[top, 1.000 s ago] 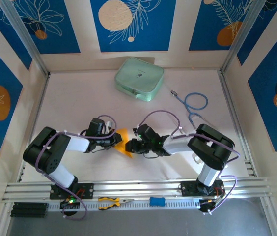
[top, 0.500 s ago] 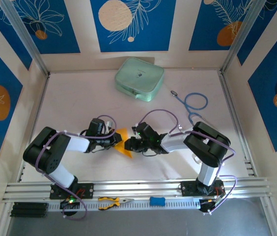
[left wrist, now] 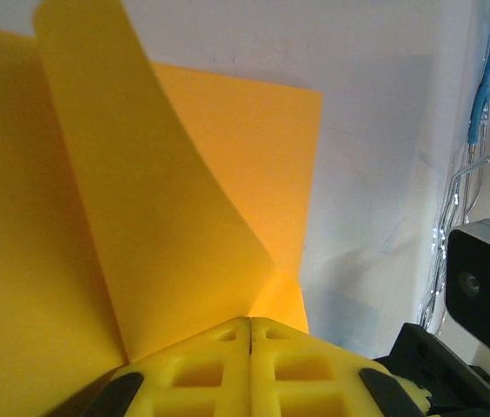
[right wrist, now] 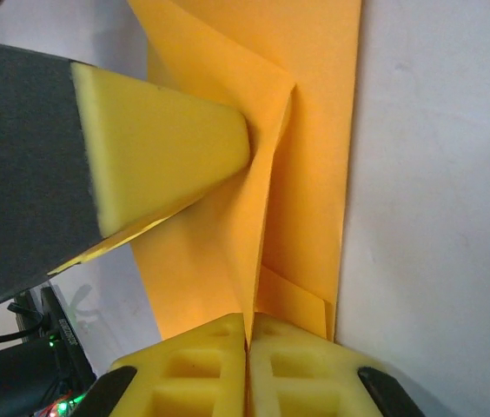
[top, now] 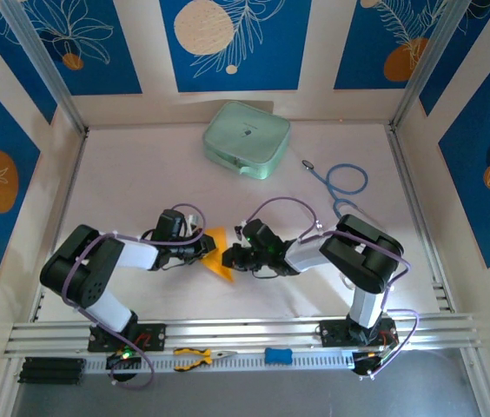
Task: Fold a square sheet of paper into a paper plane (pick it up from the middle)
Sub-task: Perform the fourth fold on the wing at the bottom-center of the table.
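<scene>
Top external shows the paper (top: 219,268) mid-table, partly folded and held between both arms. The left claw (top: 203,250) is clamped on one edge. The right claw (top: 230,257), slightly parted a second ago, is now closing on the fold. Next, I'd judge, comes pressing that crease flat.

Blue leaf-patterned wall panels (top: 262,61) surround a white tabletop (top: 132,182) edged by aluminium rails (top: 245,333).

Bright, even light (close foreground soft)
</scene>
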Controlling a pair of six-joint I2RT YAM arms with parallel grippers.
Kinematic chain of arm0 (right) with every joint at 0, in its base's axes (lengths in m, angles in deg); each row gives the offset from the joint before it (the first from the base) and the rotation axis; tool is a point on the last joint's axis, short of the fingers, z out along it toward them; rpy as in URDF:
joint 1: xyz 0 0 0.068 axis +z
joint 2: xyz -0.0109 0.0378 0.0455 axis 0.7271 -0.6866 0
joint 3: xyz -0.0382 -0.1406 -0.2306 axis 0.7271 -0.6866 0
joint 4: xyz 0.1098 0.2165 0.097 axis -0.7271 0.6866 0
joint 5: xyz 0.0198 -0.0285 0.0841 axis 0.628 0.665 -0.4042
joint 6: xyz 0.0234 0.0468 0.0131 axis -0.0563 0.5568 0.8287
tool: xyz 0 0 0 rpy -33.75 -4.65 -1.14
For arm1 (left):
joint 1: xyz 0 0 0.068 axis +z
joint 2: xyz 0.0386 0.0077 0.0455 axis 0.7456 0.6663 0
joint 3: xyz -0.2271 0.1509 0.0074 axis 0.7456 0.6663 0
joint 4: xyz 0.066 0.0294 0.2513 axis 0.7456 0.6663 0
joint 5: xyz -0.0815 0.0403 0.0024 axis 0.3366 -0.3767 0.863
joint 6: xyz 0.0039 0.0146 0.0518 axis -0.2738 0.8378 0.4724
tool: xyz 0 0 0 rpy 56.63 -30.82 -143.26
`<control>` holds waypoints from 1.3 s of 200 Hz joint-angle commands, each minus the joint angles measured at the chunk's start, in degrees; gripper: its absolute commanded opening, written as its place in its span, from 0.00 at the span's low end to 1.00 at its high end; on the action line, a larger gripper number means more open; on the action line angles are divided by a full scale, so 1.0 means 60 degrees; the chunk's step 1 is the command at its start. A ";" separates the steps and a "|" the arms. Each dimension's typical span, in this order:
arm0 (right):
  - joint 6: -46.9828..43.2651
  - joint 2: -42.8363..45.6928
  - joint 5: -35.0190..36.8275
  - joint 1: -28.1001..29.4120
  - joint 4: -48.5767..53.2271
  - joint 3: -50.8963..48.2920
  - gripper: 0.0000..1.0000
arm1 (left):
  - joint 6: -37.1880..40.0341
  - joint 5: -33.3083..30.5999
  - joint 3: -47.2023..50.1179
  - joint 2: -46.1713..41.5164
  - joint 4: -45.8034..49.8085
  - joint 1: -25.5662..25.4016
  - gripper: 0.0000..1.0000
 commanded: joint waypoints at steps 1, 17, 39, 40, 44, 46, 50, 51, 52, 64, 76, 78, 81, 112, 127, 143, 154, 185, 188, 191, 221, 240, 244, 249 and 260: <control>0.0190 -0.0162 -0.0121 0.0117 -0.0139 -0.0210 0.10 | -0.0024 0.0025 0.0065 -0.0526 0.0344 -0.0064 0.10; 0.0238 -0.0216 -0.0071 0.0164 -0.0245 -0.0276 0.10 | 0.0021 0.0029 0.0000 -0.0831 0.0638 -0.0062 0.16; 0.0292 -0.0304 0.0095 0.0247 -0.0267 -0.0316 0.09 | 0.0029 0.0025 0.0029 -0.1274 0.0864 -0.0054 0.26; 0.0287 -0.0299 0.0102 0.0250 -0.0275 -0.0318 0.09 | 0.0040 0.0014 0.0035 -0.1295 0.0879 -0.0058 0.26; 0.0328 -0.0315 0.0138 0.0241 -0.0324 -0.0355 0.09 | 0.0051 -0.0014 0.0031 -0.1384 0.0963 -0.0063 0.27; 0.0334 -0.0321 0.0139 0.0257 -0.0367 -0.0369 0.09 | 0.0069 -0.0023 0.0050 -0.1433 0.1014 -0.0062 0.27; 0.0344 -0.0334 0.0173 0.0262 -0.0463 -0.0416 0.09 | 0.0105 -0.0086 0.0053 -0.1537 0.1116 -0.0062 0.27; 0.0350 -0.0336 0.0178 0.0265 -0.0483 -0.0426 0.09 | 0.0107 -0.0100 0.0062 -0.1559 0.1144 -0.0062 0.27; 0.0345 -0.0351 0.0181 0.0266 -0.0522 -0.0439 0.09 | 0.0122 -0.0114 0.0067 -0.1584 0.1166 -0.0062 0.27; 0.0366 -0.0374 0.0220 0.0293 -0.0741 -0.0521 0.09 | 0.0228 -0.0273 0.0072 -0.1854 0.1528 -0.0063 0.26; 0.0370 -0.0382 0.0284 0.0318 -0.0822 -0.0568 0.09 | 0.0284 -0.0399 0.0093 -0.2077 0.1851 -0.0061 0.24; 0.0370 -0.0382 0.0285 0.0320 -0.0835 -0.0565 0.09 | 0.0285 -0.0412 0.0095 -0.2107 0.1881 -0.0058 0.23; 0.0357 -0.0383 0.0297 0.0325 -0.0847 -0.0580 0.09 | 0.0274 -0.0421 0.0113 -0.2141 0.1946 -0.0057 0.22; 0.0428 -0.0398 0.0362 0.0331 -0.0828 -0.0595 0.07 | 0.0158 -0.0176 0.0235 -0.2072 0.1631 -0.0076 0.13; 0.0487 -0.0438 0.0359 0.0331 -0.0854 -0.0600 0.07 | 0.0184 -0.0034 0.0194 -0.1888 0.1507 -0.0069 0.10; 0.0527 -0.0451 0.0343 0.0340 -0.0898 -0.0605 0.06 | 0.0175 0.0004 0.0140 -0.1693 0.1368 -0.0076 0.09; 0.0547 -0.0455 0.0327 0.0333 -0.0935 -0.0608 0.06 | 0.0179 0.0041 0.0121 -0.1549 0.1279 -0.0078 0.09; 0.0664 -0.0558 0.0339 0.0342 -0.1026 -0.0616 0.05 | 0.0070 0.0218 0.0004 -0.0942 0.0782 -0.0127 0.09; 0.0676 -0.0570 0.0351 0.0350 -0.1028 -0.0621 0.05 | 0.0062 0.0246 0.0001 -0.0891 0.0729 -0.0126 0.09; 0.0697 -0.0572 0.0358 0.0345 -0.1038 -0.0631 0.05 | 0.0032 0.0262 0.0004 -0.0831 0.0647 -0.0141 0.09; 0.0736 -0.0623 0.0362 0.0344 -0.1020 -0.0628 0.05 | -0.0046 0.0340 -0.0125 -0.0359 0.0267 -0.0259 0.09; 0.0735 -0.0590 0.0382 0.0355 -0.0952 -0.0627 0.05 | -0.0110 0.0316 -0.0137 -0.0116 0.0123 -0.0318 0.09; 0.0747 -0.0587 0.0393 0.0348 -0.0918 -0.0615 0.05 | -0.0111 0.0317 -0.0144 -0.0070 0.0111 -0.0315 0.09; 0.0752 -0.0587 0.0400 0.0347 -0.0901 -0.0615 0.05 | -0.0119 0.0306 -0.0140 -0.0011 0.0112 -0.0324 0.09; 0.0736 -0.0576 0.0381 0.0344 -0.0849 -0.0613 0.05 | -0.0142 0.0304 -0.0121 0.0104 0.0062 -0.0329 0.08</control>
